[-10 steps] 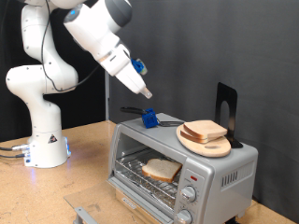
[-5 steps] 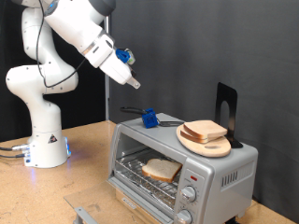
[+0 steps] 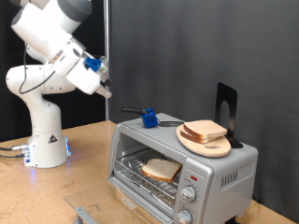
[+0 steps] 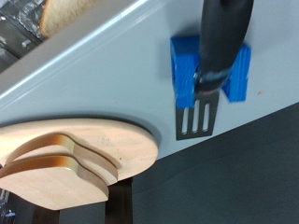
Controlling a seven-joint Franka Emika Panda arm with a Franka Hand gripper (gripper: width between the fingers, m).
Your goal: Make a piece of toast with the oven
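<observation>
The silver oven (image 3: 224, 173) stands at the exterior view's lower right with its glass door (image 3: 131, 194) folded down. The piece of toast (image 3: 161, 169) lies on the wire rack inside; the wrist view catches its corner (image 4: 70, 11). My gripper (image 3: 104, 91) hangs in the air well off to the exterior view's left of the oven and above its roof, with nothing seen between its fingers. The fingers do not show in the wrist view.
On the oven's roof sit a round wooden plate (image 3: 220, 148) (image 4: 112, 140) bearing two bread slices (image 3: 205, 130) (image 4: 56, 161), a black slotted spatula (image 4: 193, 119) in a blue block (image 3: 149, 118) (image 4: 241, 67), and a black stand (image 3: 225, 105). The robot's base (image 3: 45, 140) stands at the left.
The arm has swung away from above the blue block to the exterior view's left. Toast, plate and spatula have not moved.
</observation>
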